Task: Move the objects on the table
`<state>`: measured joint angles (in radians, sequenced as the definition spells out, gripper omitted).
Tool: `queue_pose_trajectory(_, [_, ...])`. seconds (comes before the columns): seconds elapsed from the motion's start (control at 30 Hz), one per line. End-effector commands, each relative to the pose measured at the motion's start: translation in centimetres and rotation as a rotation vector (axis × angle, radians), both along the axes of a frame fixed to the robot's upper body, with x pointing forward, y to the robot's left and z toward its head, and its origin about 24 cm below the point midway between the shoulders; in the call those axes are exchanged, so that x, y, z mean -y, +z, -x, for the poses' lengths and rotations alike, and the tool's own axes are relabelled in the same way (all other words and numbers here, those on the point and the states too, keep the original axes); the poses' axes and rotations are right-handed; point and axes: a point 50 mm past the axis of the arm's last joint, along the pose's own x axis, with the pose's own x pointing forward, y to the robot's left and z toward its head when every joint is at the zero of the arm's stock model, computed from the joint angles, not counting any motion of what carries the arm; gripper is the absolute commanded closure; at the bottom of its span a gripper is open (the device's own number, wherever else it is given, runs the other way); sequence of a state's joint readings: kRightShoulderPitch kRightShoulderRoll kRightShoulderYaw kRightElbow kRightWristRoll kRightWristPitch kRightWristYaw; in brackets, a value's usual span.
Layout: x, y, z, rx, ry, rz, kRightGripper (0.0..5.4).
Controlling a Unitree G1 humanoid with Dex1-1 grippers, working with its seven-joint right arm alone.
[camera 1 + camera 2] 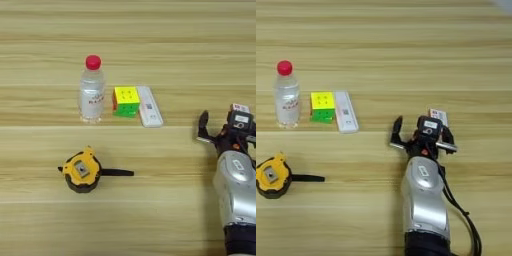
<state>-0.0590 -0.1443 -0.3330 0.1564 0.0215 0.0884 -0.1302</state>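
Note:
A small clear water bottle (92, 95) with a red cap stands upright at the left of the wooden table (150, 40). To its right sits the multicoloured puzzle cube (125, 101), touching or nearly touching the slim white bar (149, 113). Nearer the front left lies the yellow-black tape measure (81, 171), its black strap pointing right. My right gripper (422, 135) is at the right, open, its black fingers (397, 131) spread wide. The small red-white flat box (438, 116) lies just beyond it, partly hidden by the gripper's body.
My silver forearm (425, 200) rises from the bottom edge, with a black cable (466, 220) trailing on its right. Bare planks stretch across the back of the table and between the tape measure and my arm.

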Motion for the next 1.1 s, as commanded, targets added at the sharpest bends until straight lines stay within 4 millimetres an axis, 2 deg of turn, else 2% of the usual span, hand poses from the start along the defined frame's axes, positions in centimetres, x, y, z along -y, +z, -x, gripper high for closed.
queue_pose_trajectory(0.03, [2.1,2.9,-1.2,0.128,-0.051,0.055,0.04])
queue_pose_trajectory(0.3, [3.3,2.7,-1.1,0.121,-0.082,0.062,0.04])
queue_pose_trajectory(0.6, [3.5,1.6,-1.8,0.068,-0.031,0.034,0.04])
queue_pose_trajectory(1.1, [4.8,0.6,-2.6,0.026,-0.020,-0.070,0.04])
